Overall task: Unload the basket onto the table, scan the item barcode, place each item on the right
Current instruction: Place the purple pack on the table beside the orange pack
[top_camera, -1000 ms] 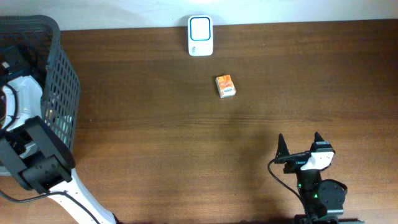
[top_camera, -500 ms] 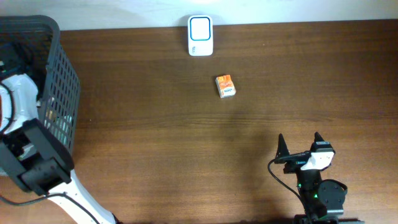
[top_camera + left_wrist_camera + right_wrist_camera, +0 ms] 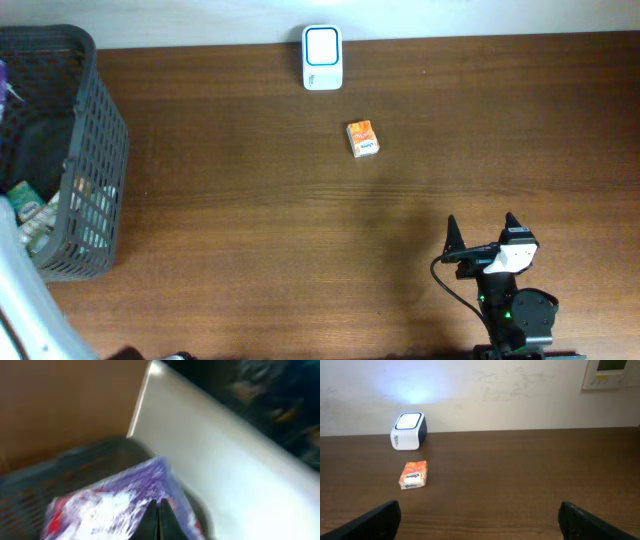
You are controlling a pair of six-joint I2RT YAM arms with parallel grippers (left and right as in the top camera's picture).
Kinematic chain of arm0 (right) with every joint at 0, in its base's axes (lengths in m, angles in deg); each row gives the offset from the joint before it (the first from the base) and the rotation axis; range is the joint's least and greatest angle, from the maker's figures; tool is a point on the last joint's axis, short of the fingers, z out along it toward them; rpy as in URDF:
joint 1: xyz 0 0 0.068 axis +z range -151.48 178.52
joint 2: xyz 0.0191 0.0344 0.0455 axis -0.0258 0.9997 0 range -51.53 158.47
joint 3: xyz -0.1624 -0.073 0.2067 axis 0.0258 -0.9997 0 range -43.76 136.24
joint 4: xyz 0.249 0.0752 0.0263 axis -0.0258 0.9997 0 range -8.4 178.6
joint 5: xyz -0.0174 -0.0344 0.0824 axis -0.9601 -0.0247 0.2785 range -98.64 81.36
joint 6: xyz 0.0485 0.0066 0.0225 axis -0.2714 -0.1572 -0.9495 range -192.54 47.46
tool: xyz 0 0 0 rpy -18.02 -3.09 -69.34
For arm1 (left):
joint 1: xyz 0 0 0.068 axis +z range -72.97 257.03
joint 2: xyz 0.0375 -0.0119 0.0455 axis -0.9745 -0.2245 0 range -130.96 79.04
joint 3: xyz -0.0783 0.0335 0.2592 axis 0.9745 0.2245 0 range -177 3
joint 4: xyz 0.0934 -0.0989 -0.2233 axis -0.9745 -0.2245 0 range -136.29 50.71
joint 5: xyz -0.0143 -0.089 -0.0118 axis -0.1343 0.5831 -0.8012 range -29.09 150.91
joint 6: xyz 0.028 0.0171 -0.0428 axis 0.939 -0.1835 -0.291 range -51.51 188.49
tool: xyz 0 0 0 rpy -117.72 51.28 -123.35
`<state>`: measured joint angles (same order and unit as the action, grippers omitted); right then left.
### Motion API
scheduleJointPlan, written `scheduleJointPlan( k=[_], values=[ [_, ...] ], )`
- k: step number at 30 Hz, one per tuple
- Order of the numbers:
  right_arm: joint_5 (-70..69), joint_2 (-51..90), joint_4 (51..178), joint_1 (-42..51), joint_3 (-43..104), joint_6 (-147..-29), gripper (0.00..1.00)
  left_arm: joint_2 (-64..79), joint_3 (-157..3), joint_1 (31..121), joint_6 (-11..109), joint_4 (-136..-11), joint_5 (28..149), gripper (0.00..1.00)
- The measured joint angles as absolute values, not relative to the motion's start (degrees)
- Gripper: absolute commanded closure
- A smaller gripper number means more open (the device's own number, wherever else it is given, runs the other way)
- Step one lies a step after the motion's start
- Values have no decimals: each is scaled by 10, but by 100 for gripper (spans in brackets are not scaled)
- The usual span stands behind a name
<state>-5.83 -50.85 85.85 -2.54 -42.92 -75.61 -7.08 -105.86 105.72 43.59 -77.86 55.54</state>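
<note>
The purple packet (image 3: 115, 505), pinched in the left pincer (image 3: 158, 505), is held over the basket (image 3: 95, 150); the scanner (image 3: 322, 57) lies well to its right, at the far edge of the worktop (image 3: 250, 250). The right pincer (image 3: 480, 222) is spread, empty.

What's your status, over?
Left gripper shut on purple packet, over basket. Right gripper open, idle at near edge. Scanner at far edge; orange packet lies before it.
</note>
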Motion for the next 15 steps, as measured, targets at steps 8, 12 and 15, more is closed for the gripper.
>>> scheduleJointPlan(
  k=[8,12,15],
  values=[
    [-58,-508,859,-25,-429,-756,1,-16,-1059,993,397,-720,804,100],
    [-58,-508,859,-25,-429,-756,1,-20,-1059,899,387,-721,857,100],
    [-58,-508,859,-25,-429,-756,1,-35,-1059,800,405,-725,866,100]
  ],
)
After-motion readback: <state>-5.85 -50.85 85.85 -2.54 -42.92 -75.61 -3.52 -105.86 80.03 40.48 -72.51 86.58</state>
